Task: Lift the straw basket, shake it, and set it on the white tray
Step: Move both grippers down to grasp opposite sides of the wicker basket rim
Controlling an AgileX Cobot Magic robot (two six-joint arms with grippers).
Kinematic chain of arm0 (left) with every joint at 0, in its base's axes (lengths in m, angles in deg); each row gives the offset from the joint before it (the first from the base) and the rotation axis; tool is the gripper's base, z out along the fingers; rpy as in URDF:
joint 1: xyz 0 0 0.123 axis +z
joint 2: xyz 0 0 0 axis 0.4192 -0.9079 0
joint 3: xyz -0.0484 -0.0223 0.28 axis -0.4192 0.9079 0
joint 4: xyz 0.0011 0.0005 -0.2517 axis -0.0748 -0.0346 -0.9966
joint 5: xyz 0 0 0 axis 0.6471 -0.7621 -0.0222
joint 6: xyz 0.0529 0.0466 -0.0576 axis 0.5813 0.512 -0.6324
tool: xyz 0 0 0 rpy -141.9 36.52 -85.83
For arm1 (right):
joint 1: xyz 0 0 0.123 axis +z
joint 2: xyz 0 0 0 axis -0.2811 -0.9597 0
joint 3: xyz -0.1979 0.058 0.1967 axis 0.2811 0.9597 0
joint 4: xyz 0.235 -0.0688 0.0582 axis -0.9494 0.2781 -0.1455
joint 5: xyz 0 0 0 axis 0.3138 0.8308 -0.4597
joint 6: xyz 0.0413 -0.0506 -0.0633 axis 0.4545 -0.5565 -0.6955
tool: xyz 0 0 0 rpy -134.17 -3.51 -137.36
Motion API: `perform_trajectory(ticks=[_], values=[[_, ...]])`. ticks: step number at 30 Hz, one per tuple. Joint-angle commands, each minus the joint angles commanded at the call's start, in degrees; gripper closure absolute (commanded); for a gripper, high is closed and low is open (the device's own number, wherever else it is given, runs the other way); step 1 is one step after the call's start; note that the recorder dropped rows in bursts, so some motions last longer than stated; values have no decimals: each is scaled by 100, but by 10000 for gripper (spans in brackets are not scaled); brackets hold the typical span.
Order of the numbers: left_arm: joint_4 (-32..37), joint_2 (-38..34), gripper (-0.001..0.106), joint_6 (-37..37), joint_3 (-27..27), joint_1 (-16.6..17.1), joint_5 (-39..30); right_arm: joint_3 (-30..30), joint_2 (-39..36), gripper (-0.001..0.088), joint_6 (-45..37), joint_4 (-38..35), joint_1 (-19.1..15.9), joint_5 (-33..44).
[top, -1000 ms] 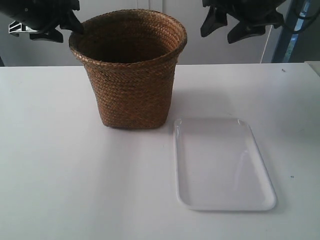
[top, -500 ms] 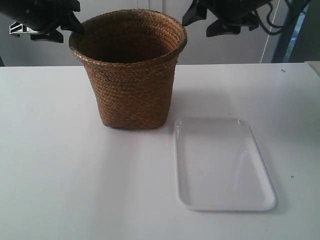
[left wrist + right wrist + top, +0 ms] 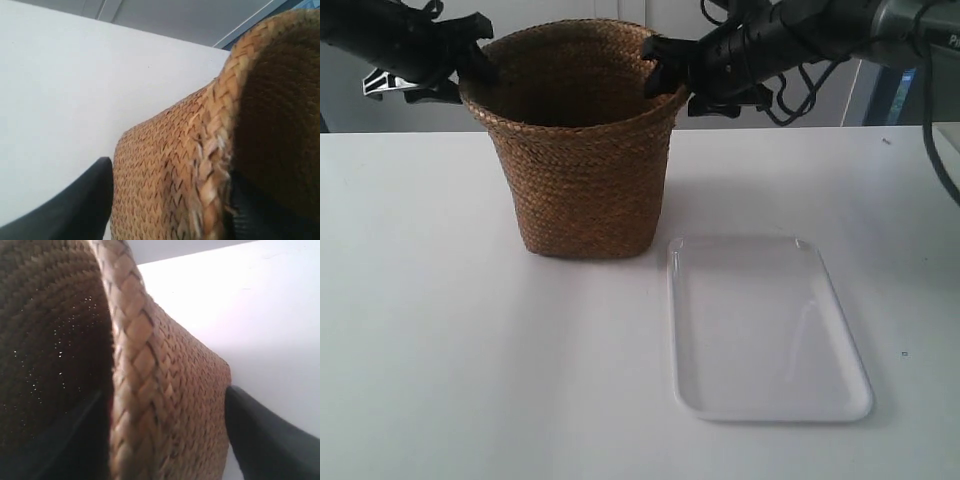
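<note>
your left gripper point(image 3: 170, 200) straddled straw basket point(image 3: 585, 170) rim: one finger inside, one outside against weave. your right gripper point(image 3: 165, 420) sat same way on opposite side of rim. you couldn't tell from either wrist view whether fingers pinched tight or only flanked rim. basket stood upright on table point(image 3: 440, 350), just beside white tray point(image 3: 765, 330), not on it.

Straw basket point(image 3: 585, 170): tall, brown, woven, w/ wide braided rim, dark inside. It stood upright on worktop point(image 3: 440, 350). White tray point(image 3: 765, 325): flat, glossy, rect., rounded corners. It lay just beside basket's base, one corner nearest it, not touching.
</note>
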Motion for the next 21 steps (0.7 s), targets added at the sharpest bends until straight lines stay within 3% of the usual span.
perform_trajectory(ticks=[3, 6, 12, 14, 21], values=[[-31, -46, 474, 9, 0, 0, 12, 0, -1, 308, 0, 0, 0, -25], [-150, -46, 602, 9, 0, 0, 86, 0, -1, 432, 0, 0, 0, -59], [-1026, -46, 945, 570, 0, -25, 166, 0, -1, 867, 0, -13, 0, -21], [-1274, -32, 1056, 877, 0, -49, 144, 0, -1, 868, 0, -13, 0, 62], [-1567, 289, 1053, 1609, 0, -49, -30, 0, 318, 868, -235, -13, 0, 103]])
